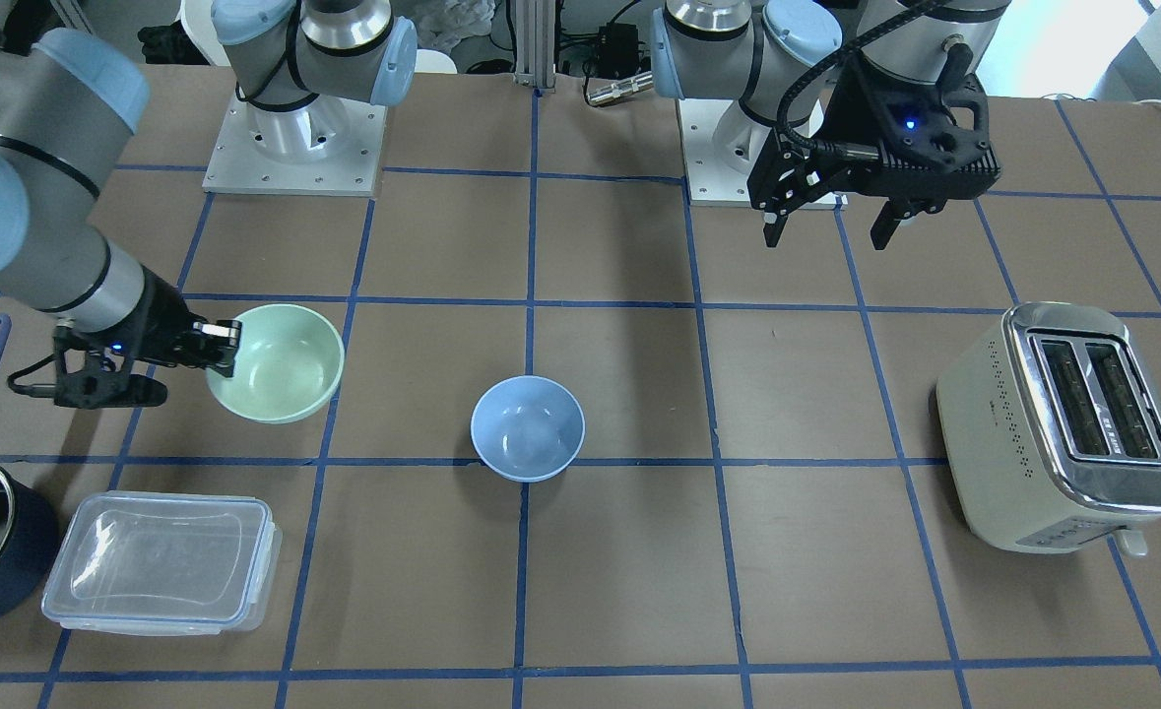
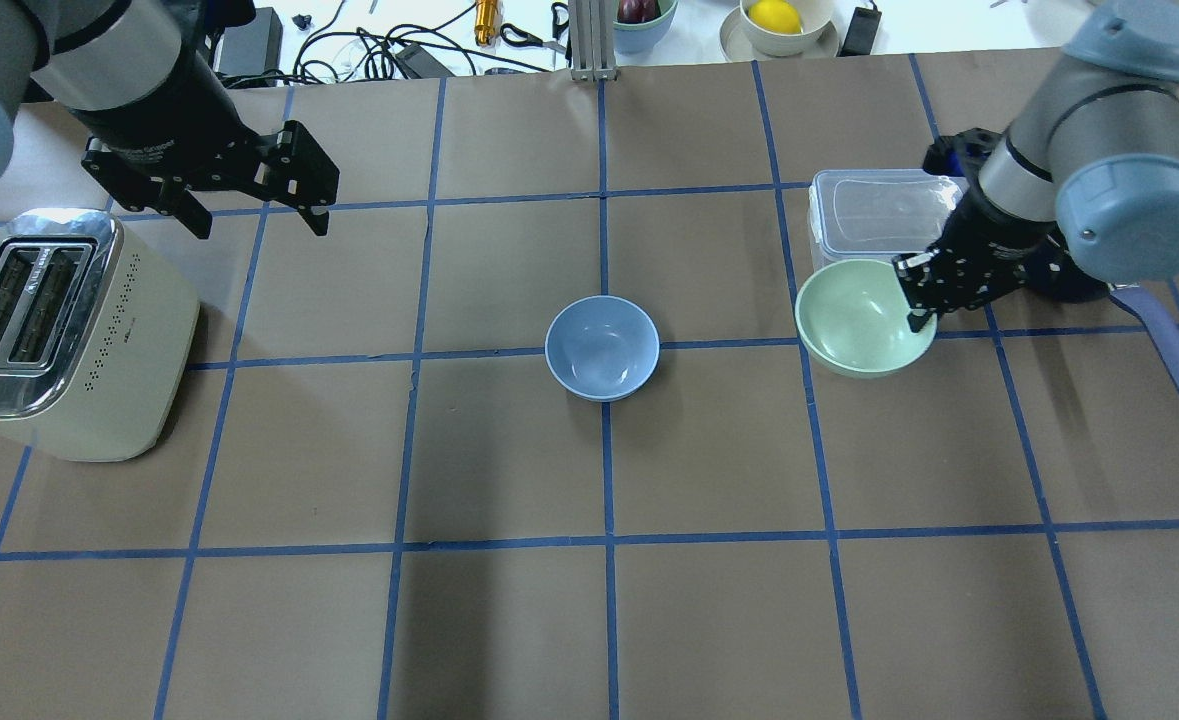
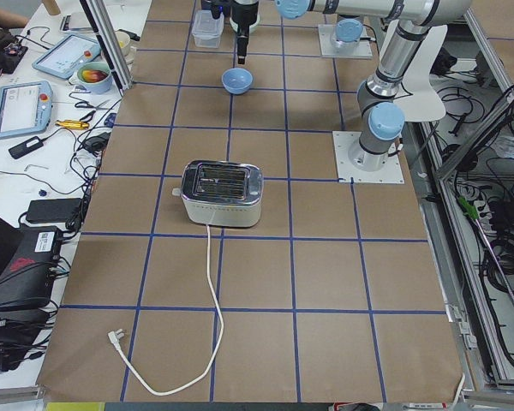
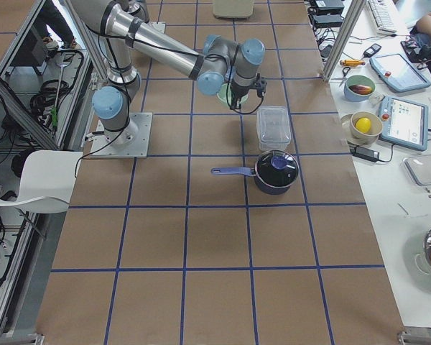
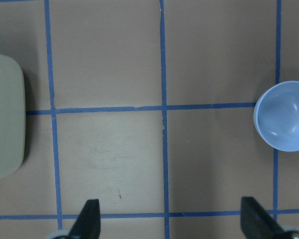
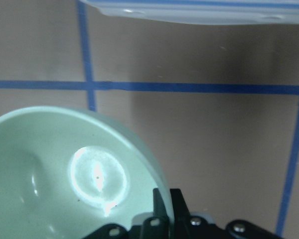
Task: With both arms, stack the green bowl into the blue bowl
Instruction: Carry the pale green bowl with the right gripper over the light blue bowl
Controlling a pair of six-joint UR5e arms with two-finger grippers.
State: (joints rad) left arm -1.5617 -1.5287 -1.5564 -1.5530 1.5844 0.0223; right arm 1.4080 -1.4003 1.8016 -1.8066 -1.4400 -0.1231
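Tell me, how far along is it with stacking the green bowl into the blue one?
Done: the right fingers grip the green bowl by its rim. In hand: the bowl is raised well off the table. Left: carrying it to the blue bowl, which sits empty mid-table, and setting it inside. The left fingers hang open, holding nothing.
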